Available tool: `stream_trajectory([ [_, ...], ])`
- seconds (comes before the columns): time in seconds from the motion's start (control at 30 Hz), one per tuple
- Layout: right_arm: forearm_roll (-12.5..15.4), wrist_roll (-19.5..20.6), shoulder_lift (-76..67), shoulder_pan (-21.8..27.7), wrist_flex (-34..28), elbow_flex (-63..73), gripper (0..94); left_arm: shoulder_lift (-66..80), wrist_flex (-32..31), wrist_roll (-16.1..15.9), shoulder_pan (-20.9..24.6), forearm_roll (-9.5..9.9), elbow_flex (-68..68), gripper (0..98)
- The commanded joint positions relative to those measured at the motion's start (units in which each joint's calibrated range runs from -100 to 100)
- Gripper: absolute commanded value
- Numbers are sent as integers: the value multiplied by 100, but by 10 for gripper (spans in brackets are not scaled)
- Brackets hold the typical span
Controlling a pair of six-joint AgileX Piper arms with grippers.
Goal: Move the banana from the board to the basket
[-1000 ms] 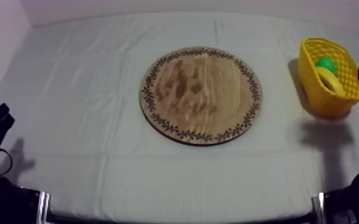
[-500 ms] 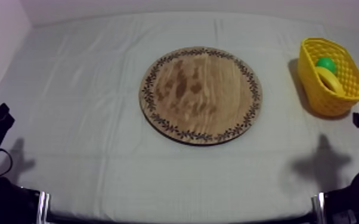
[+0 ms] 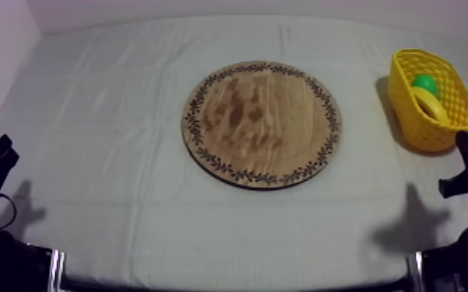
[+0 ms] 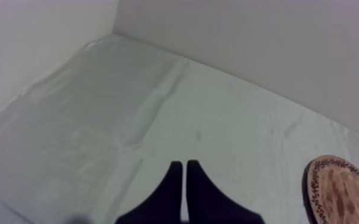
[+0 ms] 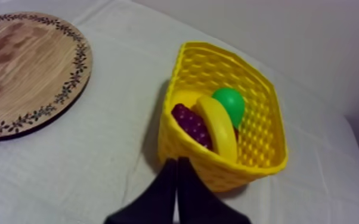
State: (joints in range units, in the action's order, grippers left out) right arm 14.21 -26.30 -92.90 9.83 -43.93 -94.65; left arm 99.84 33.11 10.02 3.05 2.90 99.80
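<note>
So, watching from beside the table: the curved yellow toy banana (image 5: 218, 128) was lying inside the yellow plastic lattice basket (image 5: 250, 170), over on the robot's right side and well apart from the board. It lay across the middle of the basket. A dark purple bunch of toy grapes (image 5: 190, 122) was touching it on 1 side and a round green toy fruit (image 5: 229, 103) sat just beside it on the other — at least 4 pieces in there altogether.

The round wooden board with the leafy patterned rim (image 3: 261, 124) sat mid-table on the grey-white cloth (image 3: 113, 109), showing its blotchy brown grain.

The right gripper (image 5: 176, 159) hung well above the cloth at the right edge of the table, near the basket but not touching it. Its 2 black fingers were pressed together into a narrow wedge, clenched on nothing, with the tips pointing at the basket's nearest wall.

The left gripper (image 4: 182, 162) sat low at the left side over plain cloth — also squeezed closed with nothing between its fingers, the board's rim off to its side.
</note>
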Motion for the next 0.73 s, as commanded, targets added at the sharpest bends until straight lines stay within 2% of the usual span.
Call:
stream_trajectory([
  [0.0,-634,1452,-175,-444,40,-146,3,-2,3,-2,2,0,-2,1],
  [0.13,-1037,1785,-253,-778,429,-382,3,-2,3,1,2,0,-2,1],
  [0.23,-1169,1619,-269,-863,591,-453,2,-2,3,0,2,0,-2,1],
  [0.4,-1227,1350,-276,-899,661,-484,2,-2,3,1,2,0,-2,1],
  [0.7,-1238,1377,-277,-907,674,-490,2,-2,3,2,2,0,-2,1],
])
